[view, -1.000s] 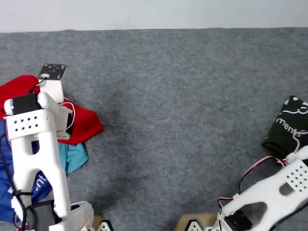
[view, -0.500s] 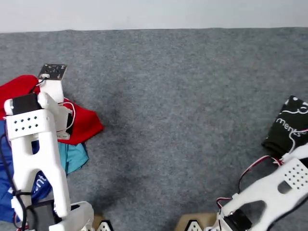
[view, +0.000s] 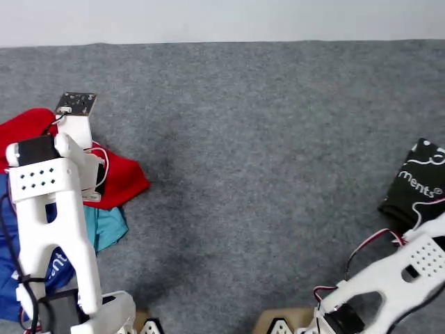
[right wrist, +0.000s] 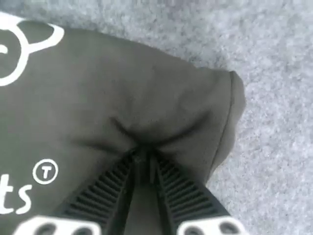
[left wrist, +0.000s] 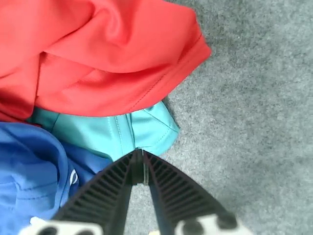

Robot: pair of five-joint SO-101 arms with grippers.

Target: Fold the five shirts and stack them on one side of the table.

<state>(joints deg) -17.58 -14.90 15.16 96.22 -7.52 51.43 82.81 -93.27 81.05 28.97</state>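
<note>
Plainly, the black shirt (view: 416, 182) lies as a compact bundle at the right edge of the grey worktop (view: 264, 139). It is cut off there by the frame, so its full outline cannot be made out. In the right wrist view the right gripper (right wrist: 143, 161) is clenched on this black shirt. The cloth is puckered into a crease where the tips meet, and the white print on it is cropped. In the high view the right arm (view: 396, 275) is seen at the near right corner, its far end lost past the frame edge beside the shirt.

At the left side a loose heap is formed by the red shirt (view: 124, 175), the teal shirt (view: 110, 226) and the blue shirt (view: 7, 278). The teal one is partly covered by the red one, and much of the heap is hidden under the left arm (view: 52, 209). How many garments are buried there cannot be told. In the left wrist view the left gripper (left wrist: 139, 166) is held closed above the hem of the teal shirt, with nothing visibly caught between its tips. The cloth is not touched.
</note>
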